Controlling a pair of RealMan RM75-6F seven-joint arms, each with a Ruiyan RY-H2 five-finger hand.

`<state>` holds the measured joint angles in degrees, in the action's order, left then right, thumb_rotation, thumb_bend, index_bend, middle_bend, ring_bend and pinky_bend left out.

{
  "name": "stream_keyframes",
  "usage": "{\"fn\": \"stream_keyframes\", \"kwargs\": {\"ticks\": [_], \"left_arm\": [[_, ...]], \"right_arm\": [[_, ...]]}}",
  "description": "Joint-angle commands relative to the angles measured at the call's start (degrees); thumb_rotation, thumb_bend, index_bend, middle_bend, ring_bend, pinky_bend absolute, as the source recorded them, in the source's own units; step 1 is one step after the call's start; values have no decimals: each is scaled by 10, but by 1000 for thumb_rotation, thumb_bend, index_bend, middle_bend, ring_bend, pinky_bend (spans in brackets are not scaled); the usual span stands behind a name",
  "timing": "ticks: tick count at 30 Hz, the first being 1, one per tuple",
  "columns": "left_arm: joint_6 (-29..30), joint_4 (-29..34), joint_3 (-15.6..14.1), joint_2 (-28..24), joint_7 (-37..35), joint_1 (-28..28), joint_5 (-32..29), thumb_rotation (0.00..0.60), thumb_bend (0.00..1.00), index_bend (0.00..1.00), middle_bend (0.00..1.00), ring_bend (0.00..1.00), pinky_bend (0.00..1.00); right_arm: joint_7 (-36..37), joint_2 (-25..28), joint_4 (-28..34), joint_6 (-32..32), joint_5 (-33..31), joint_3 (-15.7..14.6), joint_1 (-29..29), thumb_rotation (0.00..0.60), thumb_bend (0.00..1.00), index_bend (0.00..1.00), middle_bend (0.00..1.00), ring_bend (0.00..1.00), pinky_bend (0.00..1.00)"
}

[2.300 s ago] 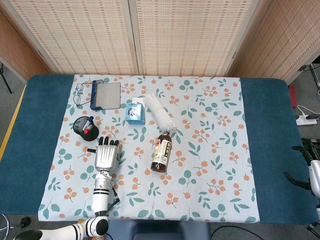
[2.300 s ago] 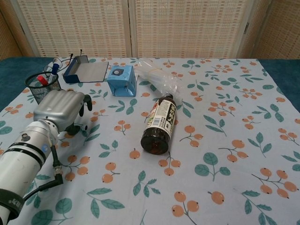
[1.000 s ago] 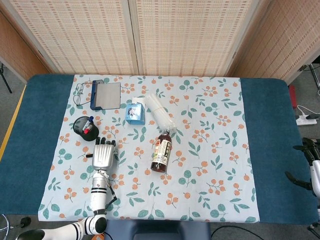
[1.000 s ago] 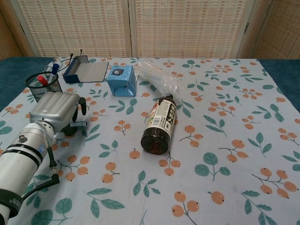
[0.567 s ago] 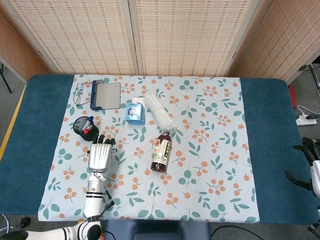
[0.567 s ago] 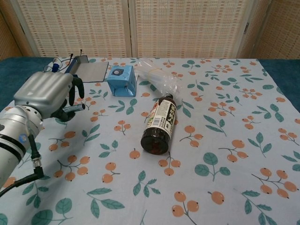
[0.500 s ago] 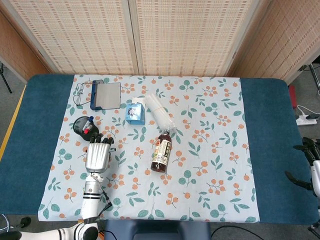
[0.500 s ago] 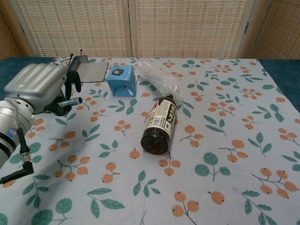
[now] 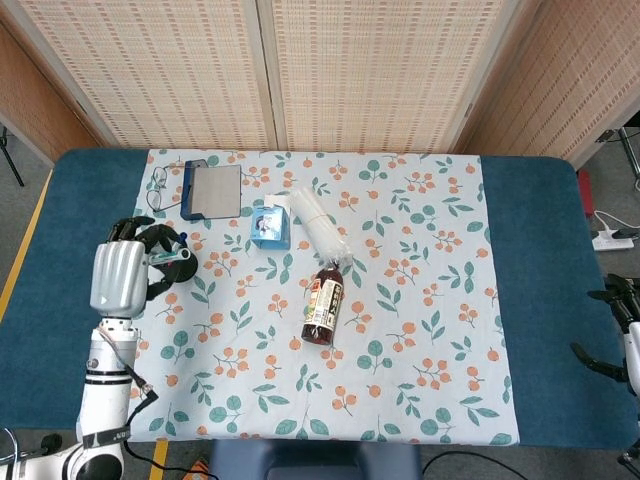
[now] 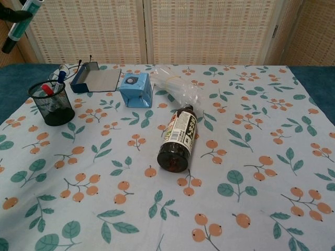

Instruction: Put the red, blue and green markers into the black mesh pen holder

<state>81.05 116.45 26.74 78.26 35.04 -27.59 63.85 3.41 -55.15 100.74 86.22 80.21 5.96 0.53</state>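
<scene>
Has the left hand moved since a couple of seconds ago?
Yes. The left hand has risen and swung left, from just below the black mesh pen holder to its left side, holding the green marker.

We see bright, even light in both views. Shadows are faint. Beside the left hand point(image 9: 120, 276), everything stays sharp.
</scene>
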Motion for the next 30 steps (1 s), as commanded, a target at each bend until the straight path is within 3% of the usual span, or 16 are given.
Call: {"fn": "stream_keyframes", "kwargs": {"ticks": [1, 7, 13, 20, 30], "left_arm": [[-90, -82, 70, -25, -146, -33, -87, 600, 276, 478, 622, 296, 256], [-140, -199, 59, -7, -204, -69, -101, 600, 277, 492, 617, 298, 247], [-155, -275, 41, 15, -240, -86, -105, 600, 277, 496, 615, 294, 240], [-155, -311, 25, 38, -278, -88, -114, 600, 277, 498, 615, 293, 240], [-142, -331, 25, 70, -309, -99, -130, 600, 277, 498, 616, 293, 240]], "right_arm": [[1, 1, 0, 0, -1, 0, 0, 600, 99, 279, 80, 232, 176], [-5, -1, 0, -4, -6, 1, 1, 600, 98, 279, 80, 232, 176], [-14, -5, -1, -8, -13, 2, 3, 600, 99, 279, 80, 232, 176], [-21, -10, -2, -15, -17, 2, 7, 600, 98, 279, 80, 232, 176], [-19, -10, -4, -14, -19, 4, 6, 600, 98, 279, 80, 232, 176]]}}
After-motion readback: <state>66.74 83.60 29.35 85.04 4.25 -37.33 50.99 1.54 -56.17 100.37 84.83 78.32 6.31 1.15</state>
